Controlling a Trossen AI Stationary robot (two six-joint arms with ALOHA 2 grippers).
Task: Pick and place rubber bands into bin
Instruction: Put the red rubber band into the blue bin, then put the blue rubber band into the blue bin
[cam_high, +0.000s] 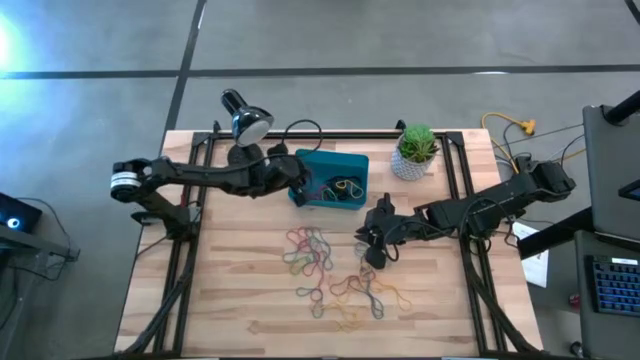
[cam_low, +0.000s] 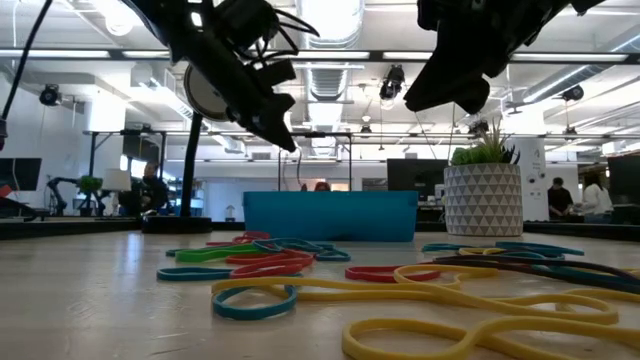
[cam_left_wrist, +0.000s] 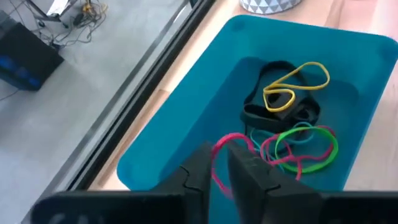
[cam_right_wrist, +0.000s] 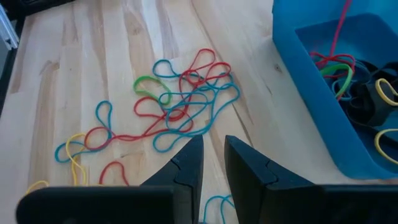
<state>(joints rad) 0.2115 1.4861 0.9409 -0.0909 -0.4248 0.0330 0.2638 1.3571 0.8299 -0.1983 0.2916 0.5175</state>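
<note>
The rubber bands (cam_high: 330, 268) lie mostly in a loose, tangled scatter on the wooden worktop (cam_high: 230, 300), in front of the teal bin (cam_high: 332, 160), which already holds a few: yellow, black, green and a pink one (cam_left_wrist: 231, 142). That pink band hangs between the fingertips of the left end effector (cam_left_wrist: 219, 163), which hovers over the bin's near corner with its fingers parted only by a narrow gap; whether they grip the band or are letting it go cannot be told. The step in hand looks like the drop into the bin. The right end effector (cam_right_wrist: 212, 157) hangs above the worktop between the scatter and the bin, fingers slightly apart and holding nothing. Its next move would call for lowering onto a single loop at the tangle's edge so that neighbours are not dragged along. A desk lamp (cam_high: 246, 118) and a potted plant (cam_high: 416, 150) stand at the back.
</note>
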